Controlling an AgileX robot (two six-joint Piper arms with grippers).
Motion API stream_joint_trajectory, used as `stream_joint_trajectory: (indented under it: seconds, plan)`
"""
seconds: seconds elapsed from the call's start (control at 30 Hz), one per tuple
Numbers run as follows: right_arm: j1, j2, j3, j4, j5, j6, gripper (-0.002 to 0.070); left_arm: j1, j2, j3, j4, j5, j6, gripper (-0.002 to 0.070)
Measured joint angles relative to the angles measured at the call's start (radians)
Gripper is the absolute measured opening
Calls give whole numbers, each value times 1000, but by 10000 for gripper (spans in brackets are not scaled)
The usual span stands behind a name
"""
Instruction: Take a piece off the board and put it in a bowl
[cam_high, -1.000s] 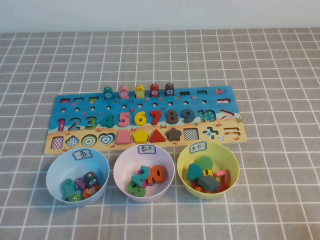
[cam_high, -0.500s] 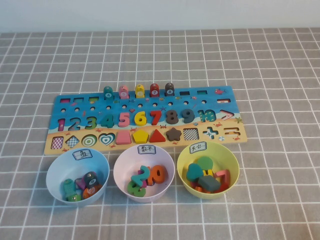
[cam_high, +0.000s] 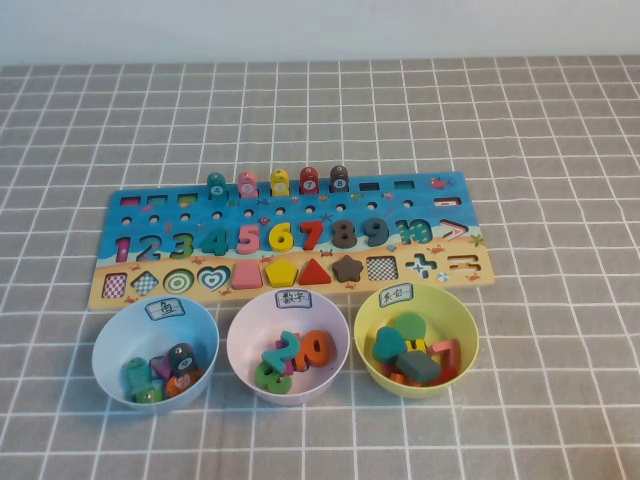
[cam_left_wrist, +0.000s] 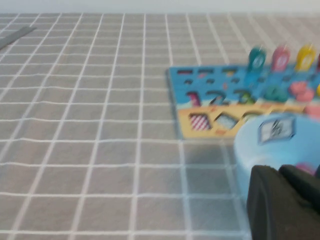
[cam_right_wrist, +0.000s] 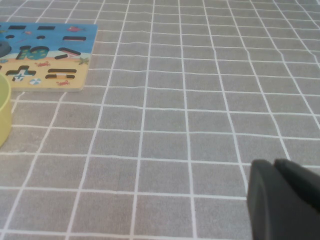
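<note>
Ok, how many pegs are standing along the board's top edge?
5, in one row on the board: teal peg, pink peg, yellow peg, red peg, dark peg. None look hidden.

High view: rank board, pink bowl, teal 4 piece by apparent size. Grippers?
1. board
2. pink bowl
3. teal 4 piece, seated in the board

Left gripper near the blue bowl; right gripper over bare cloth.

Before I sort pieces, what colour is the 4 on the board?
Teal-blue: the 4 sits in the board, clearest in the high view.
</note>
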Motion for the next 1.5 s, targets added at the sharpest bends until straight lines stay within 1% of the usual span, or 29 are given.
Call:
stream_joint_trajectory:
  seconds: [0.13, 0.27, 0.33, 0.6, 0.73, 0.97, 1.17, 1.27, 1.43, 1.5]
  plan:
    - [0, 0, 0, 0, 0, 0, -17, 0, 0, 0, -135, -73, -60, -5]
    - [0, 0, 0, 0, 0, 0, -17, 0, 0, 0, -236, -145, -101, -5]
    - [0, 0, 0, 0, 0, 0, -17, 0, 0, 0, -257, -172, -115, -5]
    - [0, 0, 0, 0, 0, 0, -17, 0, 0, 0, -262, -199, -122, -5]
    - [0, 0, 0, 0, 0, 0, -17, 0, 56, -88, -262, -110, -124, -4]
    - [0, 0, 0, 0, 0, 0, -17, 0, 412, -383, -262, 128, -118, -5]
    - [0, 0, 0, 0, 0, 0, -17, 0, 752, -654, -262, 333, 32, -5]
    - [0, 0, 0, 0, 0, 0, -17, 0, 895, -779, -262, 431, 85, -5]
    - [0, 0, 0, 0, 0, 0, -17, 0, 1118, -965, -270, 537, 165, -5]
    - [0, 0, 0, 0, 0, 0, -17, -11, 1194, -1029, -277, 567, 183, -5]
